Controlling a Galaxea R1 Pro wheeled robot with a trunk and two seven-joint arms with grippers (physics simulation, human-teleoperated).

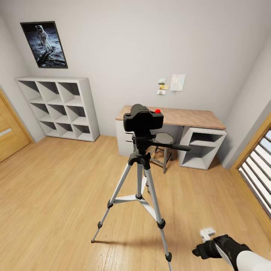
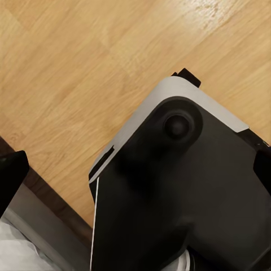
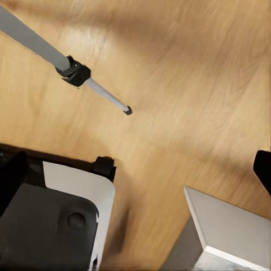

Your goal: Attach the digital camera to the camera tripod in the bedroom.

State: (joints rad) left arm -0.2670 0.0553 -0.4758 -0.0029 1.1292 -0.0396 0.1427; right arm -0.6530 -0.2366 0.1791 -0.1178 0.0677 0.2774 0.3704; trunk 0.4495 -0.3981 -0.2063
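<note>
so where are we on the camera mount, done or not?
Looks done: the camera sits on the tripod head, level, red button up, tripod standing on the bedroom floor. Nothing in hand: the right gripper is low, clear of the tripod and empty. Whether the mount is locked can't be seen.

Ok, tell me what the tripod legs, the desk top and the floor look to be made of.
Camera tripod legs: silvery, smooth with a soft sheen, likely metal tubing; the joints and feet are matte black, perhaps plastic or rubber. Desk top: warm brown with faint grain, wood or a wood-look laminate. Floor: light planks with visible seams and grain, slightly glossy, wood or laminate.
</note>
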